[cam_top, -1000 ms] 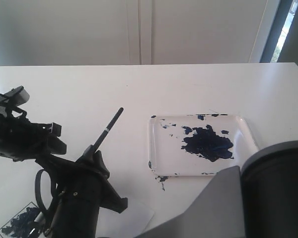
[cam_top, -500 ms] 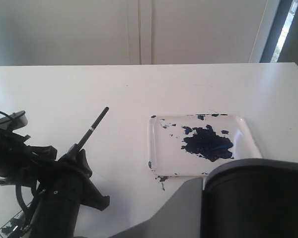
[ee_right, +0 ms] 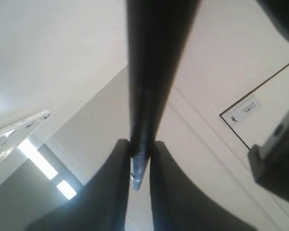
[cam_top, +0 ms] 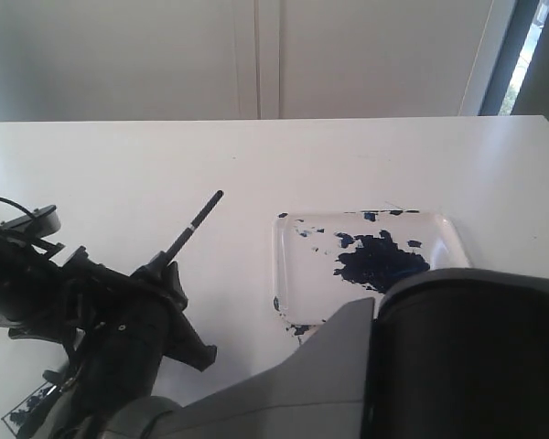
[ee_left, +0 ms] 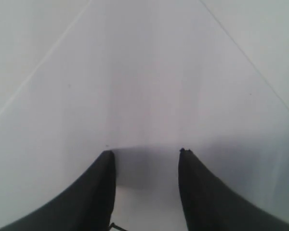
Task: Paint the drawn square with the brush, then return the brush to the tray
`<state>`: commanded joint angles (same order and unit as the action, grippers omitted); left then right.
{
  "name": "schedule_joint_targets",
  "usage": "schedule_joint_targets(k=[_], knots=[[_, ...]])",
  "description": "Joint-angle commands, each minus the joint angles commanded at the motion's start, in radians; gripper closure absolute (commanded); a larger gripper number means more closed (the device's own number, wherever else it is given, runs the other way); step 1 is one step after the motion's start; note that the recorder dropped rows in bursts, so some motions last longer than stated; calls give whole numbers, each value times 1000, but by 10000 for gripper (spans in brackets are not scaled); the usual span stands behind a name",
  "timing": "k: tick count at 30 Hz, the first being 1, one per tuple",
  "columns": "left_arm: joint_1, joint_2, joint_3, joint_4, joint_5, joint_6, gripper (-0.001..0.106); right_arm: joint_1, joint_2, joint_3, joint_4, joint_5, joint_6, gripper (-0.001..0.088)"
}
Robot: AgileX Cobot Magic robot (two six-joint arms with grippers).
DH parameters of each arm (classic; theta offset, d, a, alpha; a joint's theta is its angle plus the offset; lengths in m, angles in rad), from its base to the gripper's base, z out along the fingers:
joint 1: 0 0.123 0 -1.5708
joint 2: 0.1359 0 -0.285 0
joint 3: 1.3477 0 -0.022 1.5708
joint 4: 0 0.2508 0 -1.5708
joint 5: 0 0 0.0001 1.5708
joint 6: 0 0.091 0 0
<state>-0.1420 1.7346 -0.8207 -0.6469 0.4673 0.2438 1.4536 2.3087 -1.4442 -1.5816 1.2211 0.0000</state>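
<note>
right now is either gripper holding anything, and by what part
the right gripper holds the brush along its handle, the ringed end jutting past the fingers; the left gripper is open, holding nothing

Small white label (ee_right: 245, 110) on pale panel (ee_right: 272, 108): print too blurred to read.

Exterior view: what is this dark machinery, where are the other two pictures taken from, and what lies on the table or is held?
It is a two-armed robot at a white table. The exterior view is from a camera off the arms; the other two look out from each wrist, past that arm's fingers. The right gripper, reaching across to the left, is shut on the brush. The left gripper is open and empty. On the table lie the tray with a dark paint blotch and, partly hidden by the arms, the daubed drawn square.
</note>
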Motion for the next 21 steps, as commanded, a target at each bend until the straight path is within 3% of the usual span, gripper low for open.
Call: schedule_joint_targets(k=[10, 15, 21], knots=[[0, 0, -1, -24, 16, 44, 574, -2, 66, -81, -4, 0, 0, 868], [0, 0, -1, -24, 25, 44, 574, -16, 67, -144, 92, 0, -28, 868], [0, 0, -1, -24, 29, 47, 574, -25, 67, -148, 108, 0, -34, 868]])
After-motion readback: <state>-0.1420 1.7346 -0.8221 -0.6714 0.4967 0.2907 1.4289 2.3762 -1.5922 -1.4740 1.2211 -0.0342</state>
